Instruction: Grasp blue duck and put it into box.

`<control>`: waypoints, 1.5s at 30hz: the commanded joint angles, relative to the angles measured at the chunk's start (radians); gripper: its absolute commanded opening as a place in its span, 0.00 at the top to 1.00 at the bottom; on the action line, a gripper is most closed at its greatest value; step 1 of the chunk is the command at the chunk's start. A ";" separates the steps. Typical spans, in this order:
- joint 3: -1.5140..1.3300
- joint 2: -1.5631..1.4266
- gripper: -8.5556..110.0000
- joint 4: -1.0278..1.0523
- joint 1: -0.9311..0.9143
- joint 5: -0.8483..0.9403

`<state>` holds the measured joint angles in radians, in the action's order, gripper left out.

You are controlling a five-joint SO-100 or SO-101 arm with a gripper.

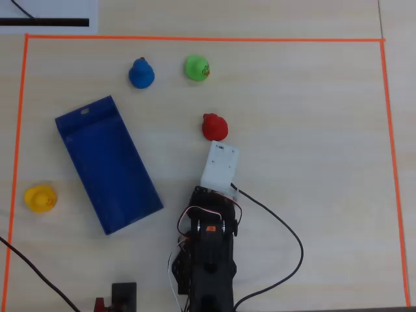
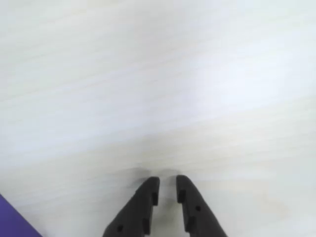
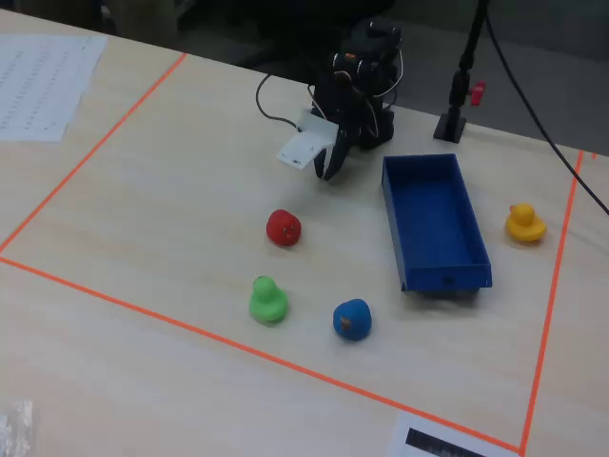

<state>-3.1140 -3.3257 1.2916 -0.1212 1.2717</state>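
The blue duck (image 1: 141, 73) stands on the light wooden table at the far side in the overhead view; in the fixed view it (image 3: 352, 319) is at the near side. The box (image 1: 107, 162) is an empty dark-blue tray lying at an angle, also seen in the fixed view (image 3: 433, 219); its corner shows in the wrist view (image 2: 12, 222). My gripper (image 2: 168, 185) hangs low over bare table with only a narrow slit between its black fingers and nothing in it. In the fixed view it (image 3: 328, 169) is left of the box, far from the blue duck.
A green duck (image 1: 197, 67) stands right of the blue duck, a red duck (image 1: 214, 127) just beyond my white wrist housing (image 1: 219, 166), and a yellow duck (image 1: 40, 197) left of the box. Orange tape (image 1: 195, 39) frames the work area. Cables trail by the arm base.
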 commanded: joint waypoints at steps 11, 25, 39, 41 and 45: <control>0.003 0.015 0.93 0.017 -0.008 -0.012; 0.393 0.383 0.93 -0.095 0.067 -0.048; 0.529 0.965 0.93 -0.497 0.021 -0.029; 0.512 0.965 0.93 -0.505 0.018 -0.026; 0.518 0.991 0.93 -0.534 0.012 -0.023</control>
<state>-2.6078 -2.3439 0.7961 -0.0966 1.2379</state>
